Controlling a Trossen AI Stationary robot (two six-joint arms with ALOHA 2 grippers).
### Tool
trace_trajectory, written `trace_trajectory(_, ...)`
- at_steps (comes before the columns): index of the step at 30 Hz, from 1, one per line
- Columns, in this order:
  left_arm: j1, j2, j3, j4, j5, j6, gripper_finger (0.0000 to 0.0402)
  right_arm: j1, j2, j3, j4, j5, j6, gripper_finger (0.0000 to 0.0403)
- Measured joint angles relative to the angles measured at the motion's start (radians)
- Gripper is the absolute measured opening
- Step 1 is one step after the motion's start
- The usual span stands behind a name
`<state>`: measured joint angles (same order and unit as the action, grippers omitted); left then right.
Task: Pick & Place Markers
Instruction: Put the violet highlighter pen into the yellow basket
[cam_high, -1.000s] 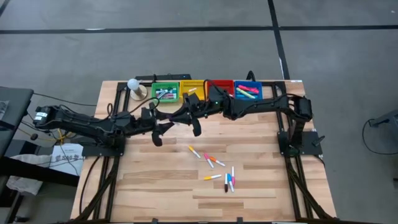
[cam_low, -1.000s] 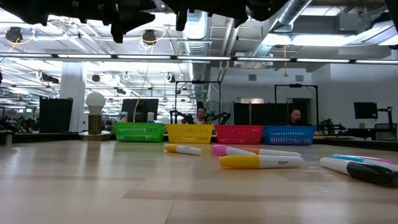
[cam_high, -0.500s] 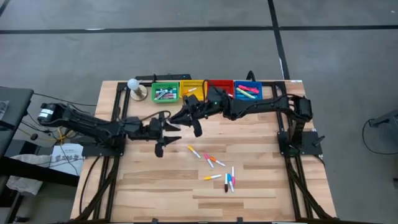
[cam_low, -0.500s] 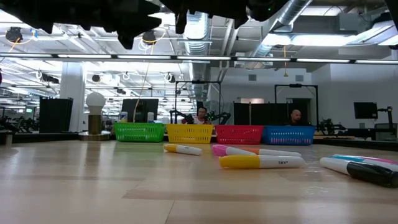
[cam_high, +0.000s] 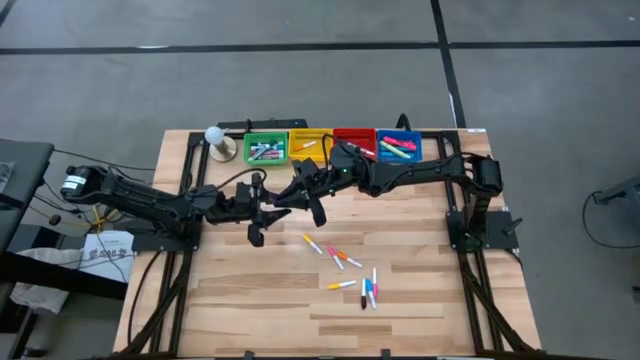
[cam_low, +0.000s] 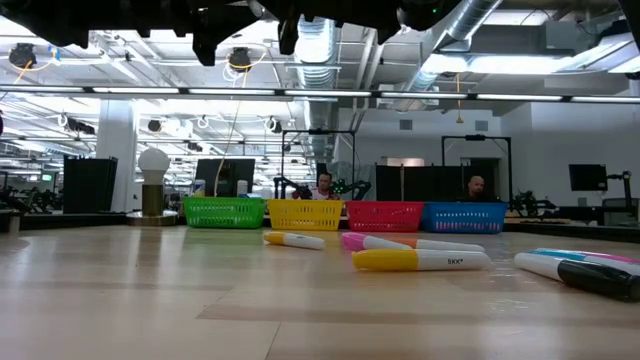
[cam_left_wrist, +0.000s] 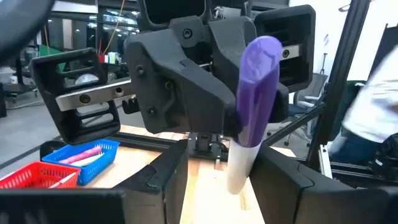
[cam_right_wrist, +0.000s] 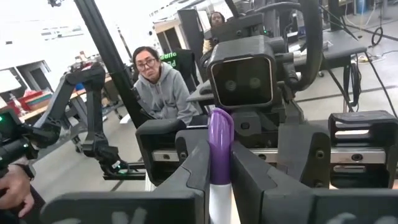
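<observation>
R gripper (cam_right_wrist: 219, 186): clamped on purple-capped marker (cam_right_wrist: 219, 149), upright.
L gripper (cam_left_wrist: 214, 186): jaws apart, straddling marker, facing R, mid-table.

Room over the surface

Both pincers meet nose to nose mid-air behind the loose markers (cam_high: 345, 262), the right handing the left a marker; four bins (cam_high: 333, 144) and a bulb stand (cam_high: 218, 141) line the far edge, while the near wood (cam_high: 250, 300) lies open
</observation>
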<state>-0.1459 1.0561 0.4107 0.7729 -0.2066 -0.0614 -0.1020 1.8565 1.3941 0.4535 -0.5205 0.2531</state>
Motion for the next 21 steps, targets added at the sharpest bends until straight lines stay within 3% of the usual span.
trace_trajectory(7, 0.0, 0.0, 0.0, 0.003, 0.0, -0.002, 0.0139, 0.0, 0.0, 0.0, 0.001, 0.0, 0.0, 0.0038)
trace_trajectory(14, 0.0, 0.0, 0.0, 0.006, -0.015, -0.006, 0.0038, -0.013, 0.0, 0.0, 0.001, 0.0, -0.003, 0.0039)
trace_trajectory(21, 0.003, 0.0, 0.0, 0.006, -0.068, 0.006, 0.0035, -0.029, 0.0, 0.0, -0.002, 0.001, -0.003, 0.0061)
